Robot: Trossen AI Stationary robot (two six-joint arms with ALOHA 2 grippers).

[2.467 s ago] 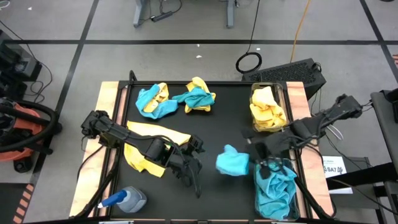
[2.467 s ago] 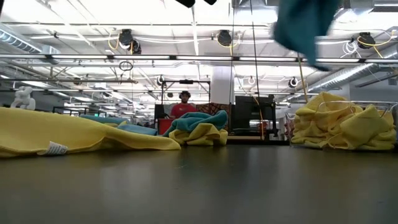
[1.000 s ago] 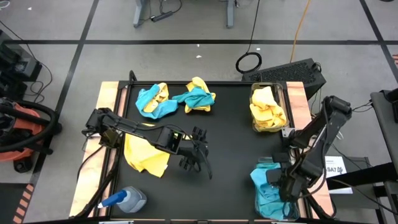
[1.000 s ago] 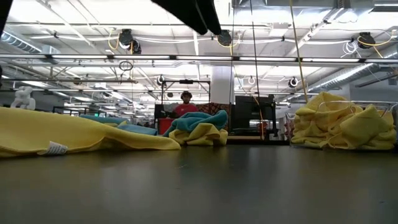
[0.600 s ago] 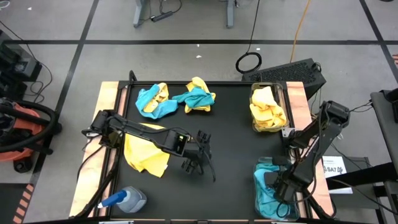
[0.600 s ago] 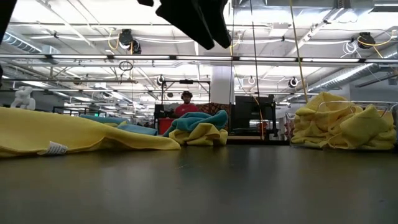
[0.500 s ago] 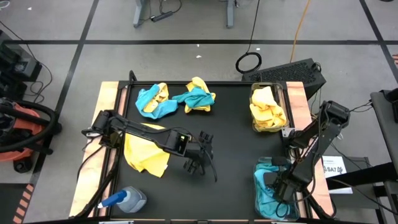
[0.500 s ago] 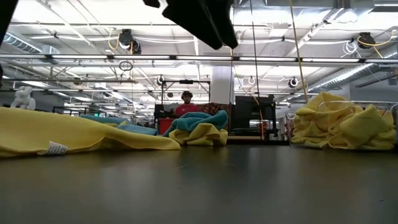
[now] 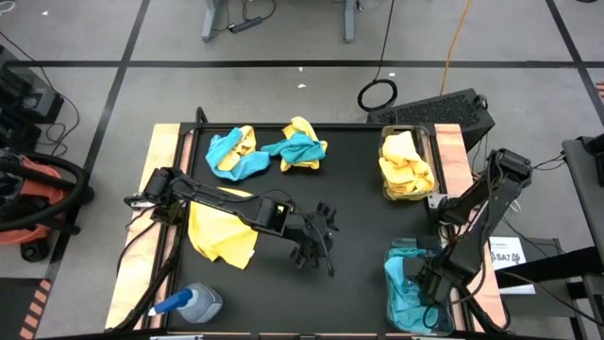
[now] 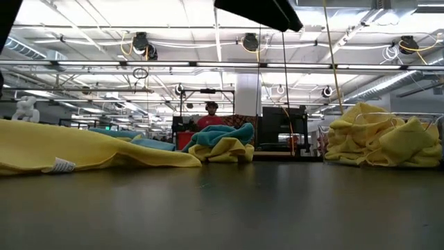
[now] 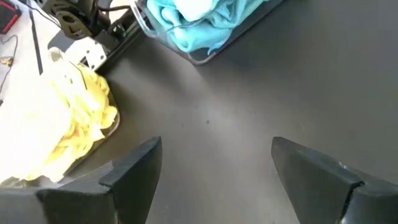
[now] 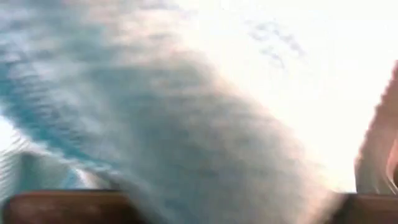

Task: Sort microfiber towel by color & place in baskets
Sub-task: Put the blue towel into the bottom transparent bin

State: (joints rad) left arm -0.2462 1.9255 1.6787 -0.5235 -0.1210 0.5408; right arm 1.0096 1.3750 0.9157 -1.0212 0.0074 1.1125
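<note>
My left gripper (image 9: pixel 321 242) hangs open over the bare middle of the black table, nothing between its fingers (image 11: pixel 134 171). My right gripper (image 9: pixel 427 291) points down into the near right basket (image 9: pixel 385 283), among the teal towels (image 9: pixel 404 295); teal cloth (image 12: pixel 155 124) fills its wrist view. The far right basket (image 9: pixel 382 162) holds yellow towels (image 9: pixel 408 168). Two mixed teal and yellow heaps (image 9: pixel 233 151) (image 9: pixel 302 147) lie at the far edge. One yellow towel (image 9: pixel 222 229) lies spread at the left.
A blue-capped spray bottle (image 9: pixel 193 304) lies at the near left corner. Bare black table shows between the left gripper and the two baskets. The left arm (image 10: pixel 257 10) hangs dark above the low view. A person stands far behind the table (image 10: pixel 211 118).
My left gripper has travelled toward the table's right edge, sinking a little and tipping. My right gripper has moved across and down into the near right basket, onto the teal towels.
</note>
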